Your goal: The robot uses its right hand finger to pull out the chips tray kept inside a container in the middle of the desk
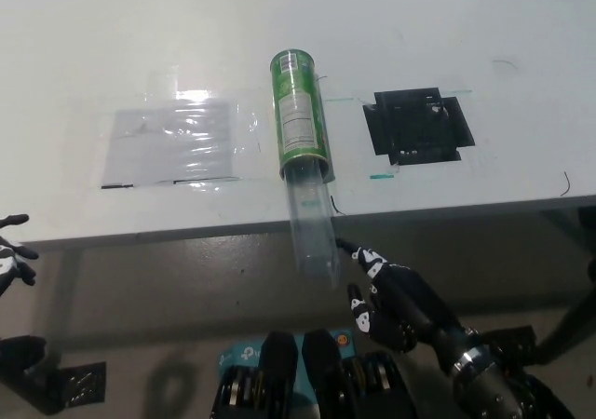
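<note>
nearby, black tape patch flanks green container.

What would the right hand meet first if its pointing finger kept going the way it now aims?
Probably the clear chips tray protruding from the green container; the right hand fingertip sits beside its end, though depth is unclear.

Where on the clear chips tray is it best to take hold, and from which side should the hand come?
Probably at the free near end of the chips tray, which sticks out past the desk edge from the lying green container. That end hangs in open air, so the right hand, just right of it and below, can hook a finger on its end rim and pull along the tray's long axis. The left hand rests far left.
</note>
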Action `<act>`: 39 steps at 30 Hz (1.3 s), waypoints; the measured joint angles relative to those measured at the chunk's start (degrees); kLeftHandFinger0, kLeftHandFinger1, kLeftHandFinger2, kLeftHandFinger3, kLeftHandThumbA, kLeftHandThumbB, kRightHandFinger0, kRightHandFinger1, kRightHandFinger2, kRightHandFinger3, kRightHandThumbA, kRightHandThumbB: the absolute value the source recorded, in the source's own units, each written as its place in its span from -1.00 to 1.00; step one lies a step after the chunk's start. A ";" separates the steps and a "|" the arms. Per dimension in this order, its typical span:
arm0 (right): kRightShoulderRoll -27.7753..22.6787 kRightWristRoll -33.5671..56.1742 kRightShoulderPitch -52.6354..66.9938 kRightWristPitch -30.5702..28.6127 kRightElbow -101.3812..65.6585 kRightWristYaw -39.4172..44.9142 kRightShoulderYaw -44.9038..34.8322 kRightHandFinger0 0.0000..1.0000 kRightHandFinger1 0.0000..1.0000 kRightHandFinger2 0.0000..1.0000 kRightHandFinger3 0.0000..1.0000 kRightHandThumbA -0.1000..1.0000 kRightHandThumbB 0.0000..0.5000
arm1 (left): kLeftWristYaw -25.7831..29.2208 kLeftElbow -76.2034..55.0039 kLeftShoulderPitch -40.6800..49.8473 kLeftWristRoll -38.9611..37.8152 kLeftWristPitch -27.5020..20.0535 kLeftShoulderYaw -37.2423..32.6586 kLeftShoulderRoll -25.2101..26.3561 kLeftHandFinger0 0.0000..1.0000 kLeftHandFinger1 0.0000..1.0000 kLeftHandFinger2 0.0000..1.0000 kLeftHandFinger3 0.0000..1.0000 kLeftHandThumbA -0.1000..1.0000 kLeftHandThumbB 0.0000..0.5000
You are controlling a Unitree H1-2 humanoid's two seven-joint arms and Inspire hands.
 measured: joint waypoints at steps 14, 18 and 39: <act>-0.86 2.34 -2.74 2.01 -3.85 1.12 -6.25 -0.99 -0.93 1.00 1.00 -1.00 -0.08 | -0.01 0.09 0.91 0.13 -0.34 -0.11 -0.07 -0.31 -0.43 -0.34 0.15 -1.00 -0.56; -2.84 4.16 -0.75 2.85 -7.83 1.47 -10.45 -1.00 -0.99 1.00 1.00 -1.00 0.02 | -0.01 0.14 1.14 0.13 -0.53 -0.11 -0.09 -0.32 -0.43 -0.34 0.14 -1.00 -0.53; 4.11 17.33 9.01 -2.06 -0.59 -8.09 -35.87 -0.22 -0.70 0.25 0.52 -1.00 0.05 | -0.02 0.64 2.23 0.29 -1.39 -0.44 -0.17 -0.35 -0.45 -0.36 0.15 -1.00 -0.54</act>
